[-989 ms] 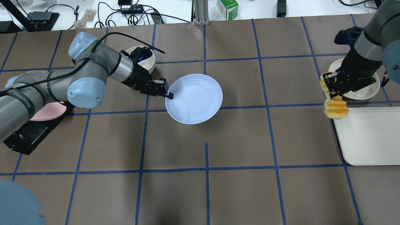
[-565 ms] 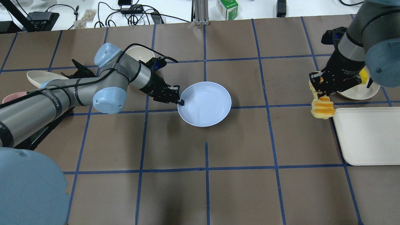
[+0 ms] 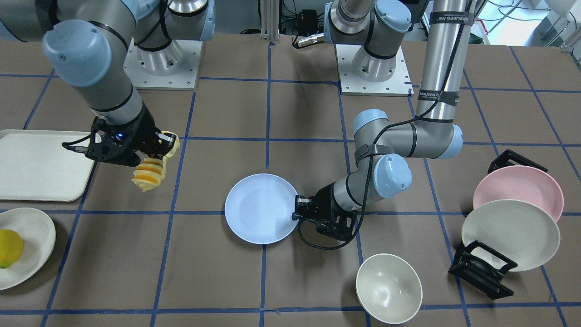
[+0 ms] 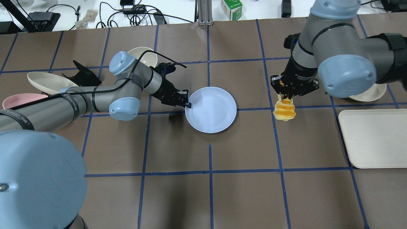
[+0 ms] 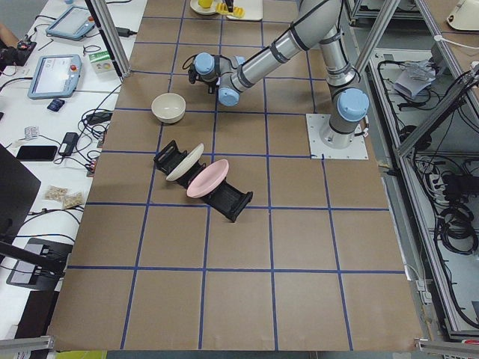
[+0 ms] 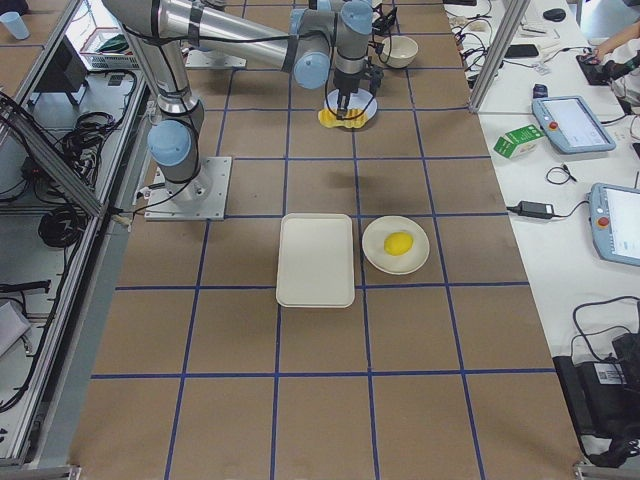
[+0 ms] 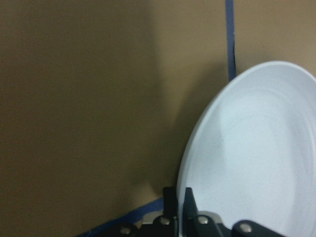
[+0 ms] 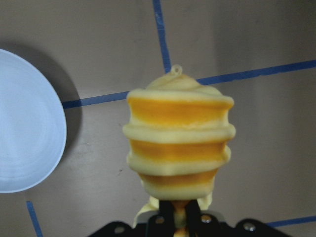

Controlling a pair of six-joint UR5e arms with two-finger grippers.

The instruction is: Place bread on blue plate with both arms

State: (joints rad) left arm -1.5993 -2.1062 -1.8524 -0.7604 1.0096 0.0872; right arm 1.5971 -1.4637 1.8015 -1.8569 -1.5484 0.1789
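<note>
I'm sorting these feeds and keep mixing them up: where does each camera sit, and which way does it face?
Front-facing: across the table, facing the robot, steeply down; bases at top, left arm on its right.
Overhead: behind the robot, looking forward and down; left arm enters left.
Left: table's end, looking along it; left arm near.
Right: opposite end; right arm near.
Left wrist: past the left tool onto the blue plate.
Right wrist: past the right tool onto the bread.
Shared: both wrist views show the blue plate.

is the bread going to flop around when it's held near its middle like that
Probably soft and bendy: the bread droops below the right gripper, pinched near its middle. Likely light, since that thin pinch carries it.
</note>
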